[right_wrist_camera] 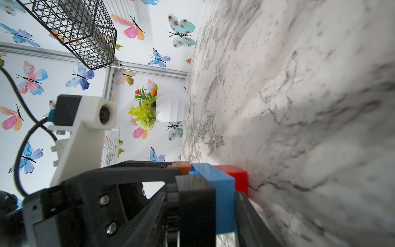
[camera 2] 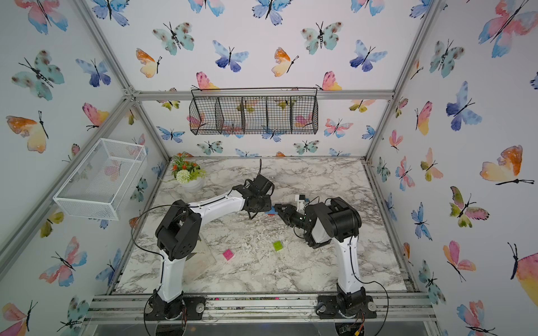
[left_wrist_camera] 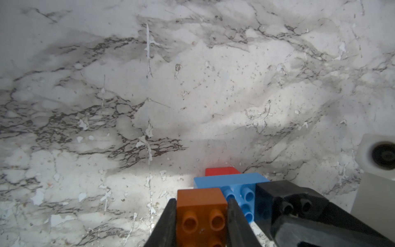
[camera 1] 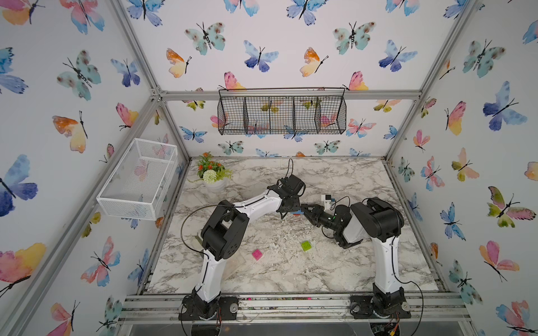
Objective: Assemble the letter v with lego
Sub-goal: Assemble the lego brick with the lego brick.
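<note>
On the table, your left tool is pinching the orange brick, your right tool the black brick.

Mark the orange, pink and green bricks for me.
orange brick (left_wrist_camera: 202,222), left wrist view, middle of its studded face.
pink brick (camera 1: 257,254), in a top view, top face.
green brick (camera 1: 306,245), in a top view, top face.

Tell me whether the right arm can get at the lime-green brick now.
Probably within reach: the lime-green brick lies uncovered, nothing between it and the right gripper. But that gripper is shut on the half-built V, so not until it lets go.
</note>
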